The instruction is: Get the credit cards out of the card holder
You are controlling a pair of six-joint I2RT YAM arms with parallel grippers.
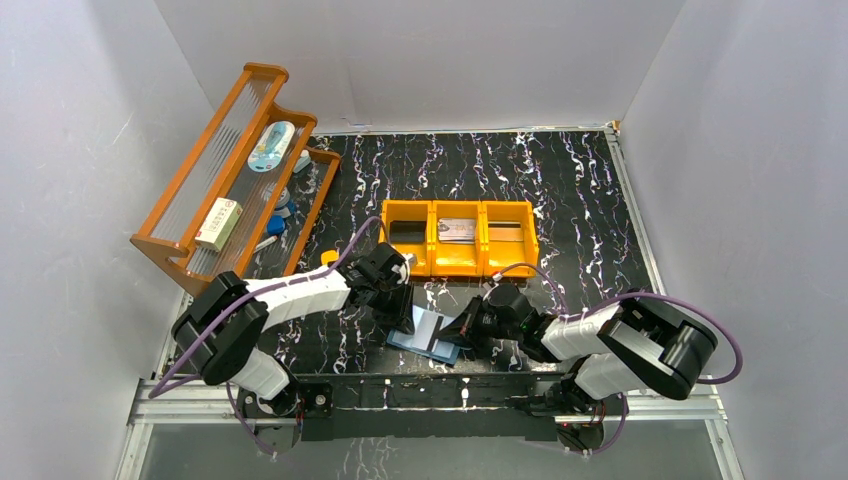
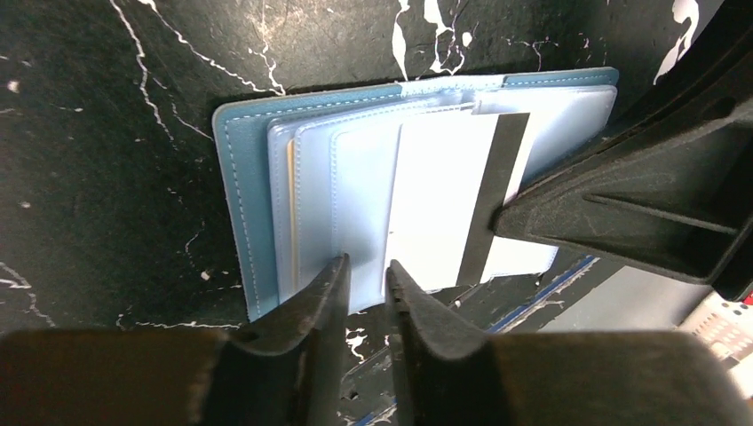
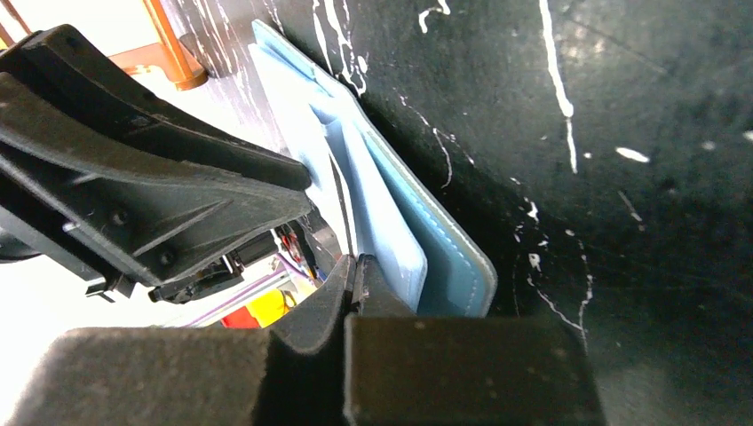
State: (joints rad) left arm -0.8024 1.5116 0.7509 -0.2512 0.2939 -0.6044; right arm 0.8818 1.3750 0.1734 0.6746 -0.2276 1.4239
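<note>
Card holder (image 2: 249,204) lies open on the black marbled counter (image 2: 107,106), frame centre. A white credit card (image 2: 439,204) with a dark stripe protrudes from its pocket. Left pincer (image 2: 368,284) stands slightly parted at the holder's lower edge. Right pincer (image 3: 355,275) is fully closed on the card's edge.

Teal-blue card holder (image 2: 238,191), white black-striped card (image 2: 435,204), black white-veined table (image 2: 107,133), orange bin (image 1: 459,238).

Both arms: white link shells, black joint housings, purple cable looped alongside each. Fingers (image 2: 324,311) matte black, ribbed triangular bracing; screw heads apparently recessed in one, view dim.
</note>
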